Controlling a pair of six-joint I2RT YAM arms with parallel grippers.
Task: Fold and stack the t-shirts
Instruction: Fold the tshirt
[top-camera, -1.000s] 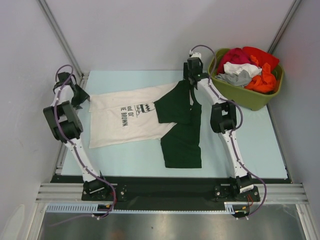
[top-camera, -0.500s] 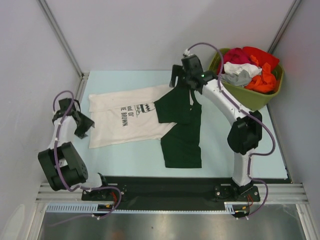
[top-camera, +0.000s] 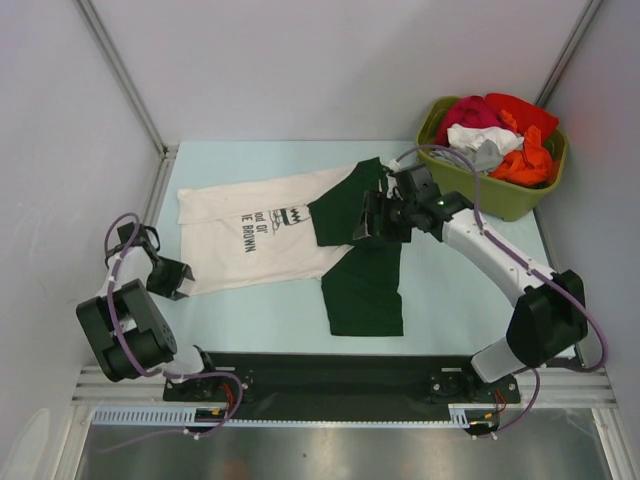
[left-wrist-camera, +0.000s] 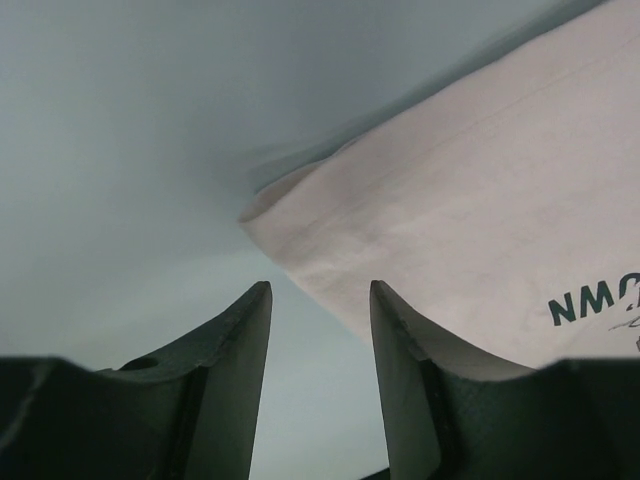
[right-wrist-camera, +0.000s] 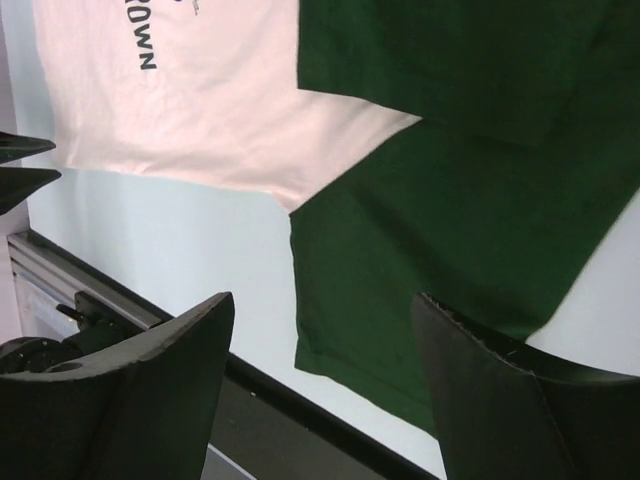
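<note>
Cream t-shirt (top-camera: 250, 240) with dark green sleeves: soft, matt cloth, lightly creased. Counter (top-camera: 450, 300): smooth, matt, pale blue. Tub (top-camera: 495, 203) at 2 o'clock: olive plastic, faint sheen, holding crumpled cloth

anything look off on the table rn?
Nothing damaged or spilled. The cream-white t-shirt lies crooked, one of its dark green sleeves folded over its body. Clothes heap above the rim of the tub.
</note>
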